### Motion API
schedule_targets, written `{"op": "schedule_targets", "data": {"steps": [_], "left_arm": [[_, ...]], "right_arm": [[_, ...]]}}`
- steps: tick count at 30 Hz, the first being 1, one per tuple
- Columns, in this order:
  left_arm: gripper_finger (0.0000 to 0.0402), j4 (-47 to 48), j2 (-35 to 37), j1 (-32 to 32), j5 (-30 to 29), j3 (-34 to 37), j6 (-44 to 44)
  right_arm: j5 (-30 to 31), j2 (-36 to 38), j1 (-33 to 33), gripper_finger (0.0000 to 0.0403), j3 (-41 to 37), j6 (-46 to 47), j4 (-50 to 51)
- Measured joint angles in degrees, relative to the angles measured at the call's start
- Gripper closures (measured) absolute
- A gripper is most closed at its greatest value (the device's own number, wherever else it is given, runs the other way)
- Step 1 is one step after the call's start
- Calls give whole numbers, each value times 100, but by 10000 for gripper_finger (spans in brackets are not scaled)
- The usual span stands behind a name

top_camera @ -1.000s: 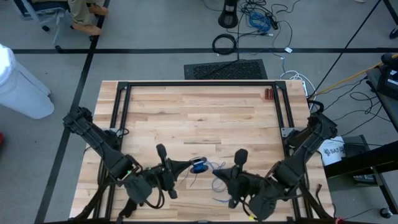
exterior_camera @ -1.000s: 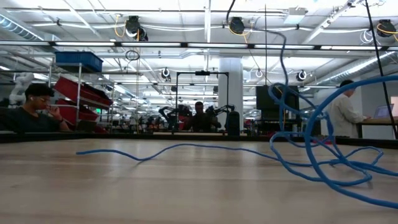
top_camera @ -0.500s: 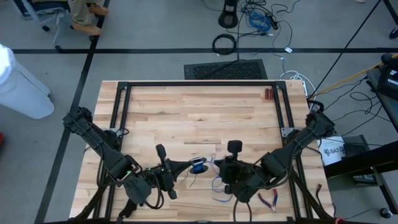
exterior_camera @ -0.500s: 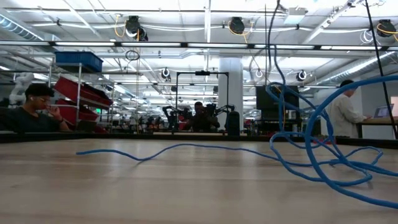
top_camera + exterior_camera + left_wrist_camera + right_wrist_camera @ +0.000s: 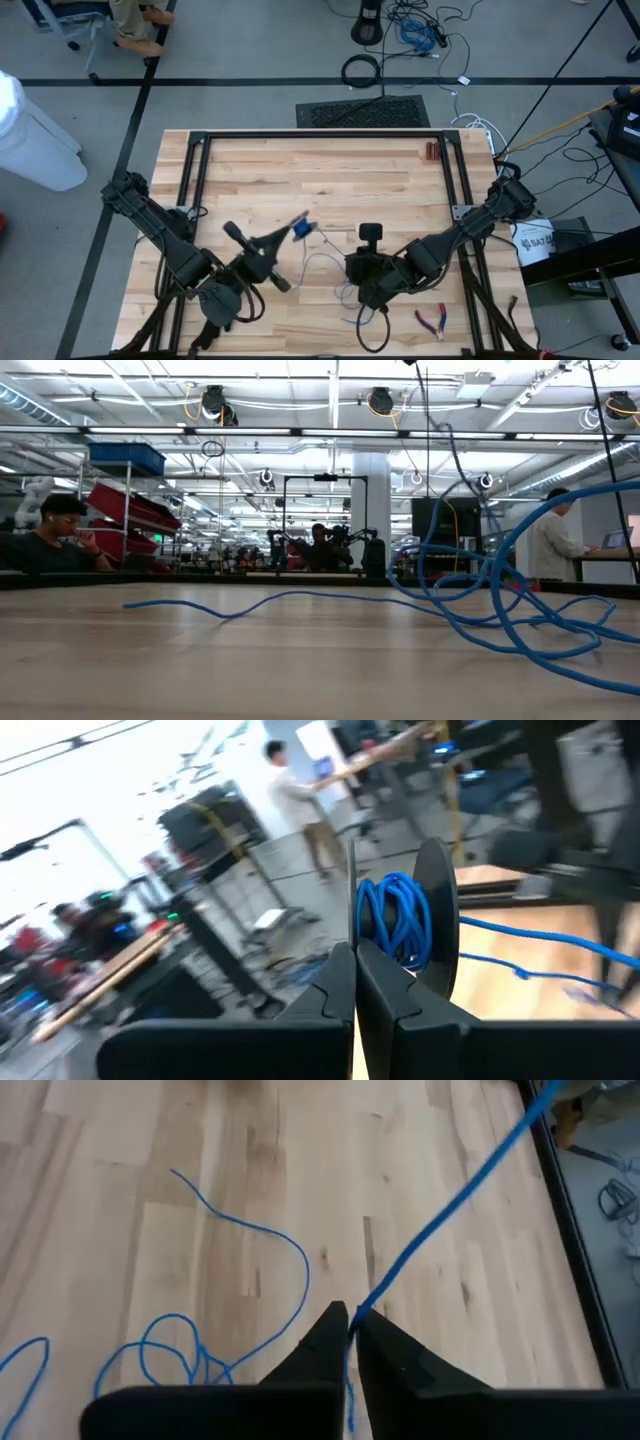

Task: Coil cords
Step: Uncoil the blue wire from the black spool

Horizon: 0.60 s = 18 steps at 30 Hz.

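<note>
Cord: bright blue along its full visible length, including the wound bundle on the spool. Spool: black discs. Left gripper and right gripper: black. Worktop: pale blond wood, laid in strips with darker grain streaks; black frame rails. Pliers: red handles. Floor: grey, marked with black lines.

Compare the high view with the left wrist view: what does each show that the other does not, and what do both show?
Only the high view shows the red-handled pliers on the wooden table. Only the left wrist view shows people behind the blue cord wound on a dark spool. Both show the left gripper shut and blue cord trailing away.
</note>
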<state>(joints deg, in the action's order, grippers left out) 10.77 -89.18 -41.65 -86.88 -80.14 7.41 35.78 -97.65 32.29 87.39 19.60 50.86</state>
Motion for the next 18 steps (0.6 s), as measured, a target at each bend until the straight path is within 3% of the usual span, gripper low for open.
{"op": "schedule_targets", "data": {"steps": [8, 15, 18], "left_arm": [[401, -140, 17, -47, -150, 0, -264], [401, -140, 17, 96, 510, 0, -715], [401, -130, 18, 170, 798, 0, -835]], "right_arm": [[295, 0, 392, 362, 529, -132, -19], [1865, 1, 975, 324, 803, -1427, -1262], [2089, -24, 1025, 301, 803, -1630, -1728]]}}
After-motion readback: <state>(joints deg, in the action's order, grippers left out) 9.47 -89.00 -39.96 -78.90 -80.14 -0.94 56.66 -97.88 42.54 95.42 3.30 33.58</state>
